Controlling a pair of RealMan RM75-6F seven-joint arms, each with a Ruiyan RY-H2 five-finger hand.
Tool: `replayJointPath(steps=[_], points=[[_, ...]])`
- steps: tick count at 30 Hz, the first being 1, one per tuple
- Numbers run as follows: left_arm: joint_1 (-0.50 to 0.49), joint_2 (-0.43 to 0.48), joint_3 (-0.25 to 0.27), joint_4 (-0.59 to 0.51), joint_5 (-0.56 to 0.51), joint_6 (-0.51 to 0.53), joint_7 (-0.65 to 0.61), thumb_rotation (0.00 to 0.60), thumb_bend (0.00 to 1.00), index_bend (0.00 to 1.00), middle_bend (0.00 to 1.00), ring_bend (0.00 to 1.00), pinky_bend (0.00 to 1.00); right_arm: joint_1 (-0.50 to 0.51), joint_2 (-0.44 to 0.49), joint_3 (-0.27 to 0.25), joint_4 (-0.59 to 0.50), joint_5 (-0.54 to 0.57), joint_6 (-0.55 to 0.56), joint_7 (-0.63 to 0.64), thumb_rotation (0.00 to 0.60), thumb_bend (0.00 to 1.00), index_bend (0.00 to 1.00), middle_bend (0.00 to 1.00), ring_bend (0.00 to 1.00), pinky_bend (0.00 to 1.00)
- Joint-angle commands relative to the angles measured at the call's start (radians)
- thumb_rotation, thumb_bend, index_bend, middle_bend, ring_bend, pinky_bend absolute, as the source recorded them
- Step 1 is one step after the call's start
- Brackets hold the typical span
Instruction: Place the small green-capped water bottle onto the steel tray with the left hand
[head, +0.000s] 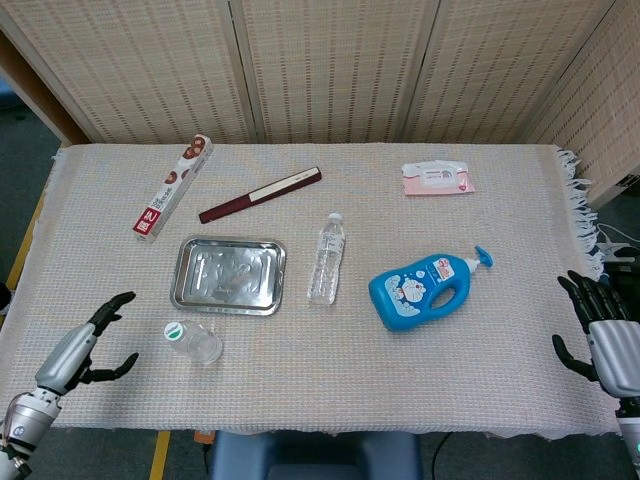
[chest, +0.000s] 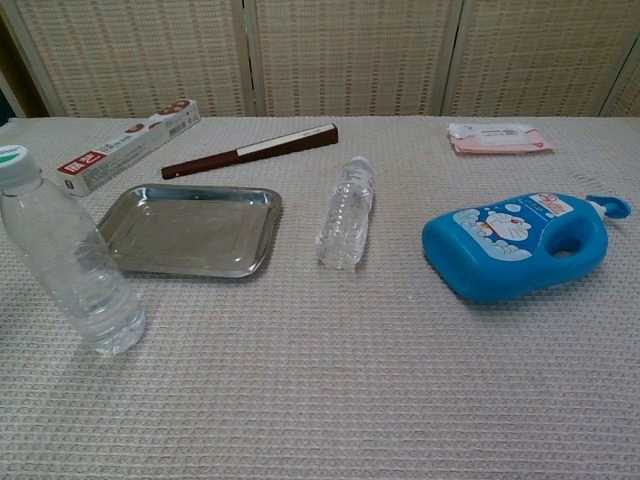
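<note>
The small green-capped water bottle (head: 192, 341) (chest: 66, 257) stands upright near the front left of the table, just in front of the steel tray (head: 228, 274) (chest: 190, 229). My left hand (head: 82, 350) hovers to the left of the bottle at the table's front left corner, fingers spread, holding nothing and apart from the bottle. Over the right edge of the table my right hand (head: 605, 330) hangs open with nothing in it. Neither hand shows in the chest view.
A second clear bottle (head: 326, 259) (chest: 346, 213) lies on its side right of the tray. A blue pump bottle (head: 425, 288) lies further right. A long box (head: 173, 186), a dark stick (head: 260, 194) and a wipes pack (head: 438, 178) lie at the back.
</note>
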Motion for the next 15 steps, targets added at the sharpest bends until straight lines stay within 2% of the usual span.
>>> replayJointPath(steps=[1,11,15], points=[[-0.003,-0.023,0.0,-0.024,-0.01,0.0,-0.013,0.6,0.38,0.0,0.0,0.0,0.16,0.0,0.0,0.0,0.001,0.0,0.001,0.002,0.6,0.18,0.0,0.0,0.0,0.07],[-0.017,-0.086,0.015,-0.064,-0.035,-0.027,0.004,0.6,0.39,0.0,0.0,0.0,0.15,0.001,0.005,0.0,0.0,0.0,-0.001,0.014,0.6,0.18,0.0,0.0,0.0,0.07],[-0.016,-0.121,0.007,-0.066,-0.064,-0.013,0.051,0.6,0.39,0.0,0.0,0.0,0.15,0.003,0.004,0.0,0.001,0.004,-0.006,0.007,0.6,0.18,0.0,0.0,0.0,0.07]])
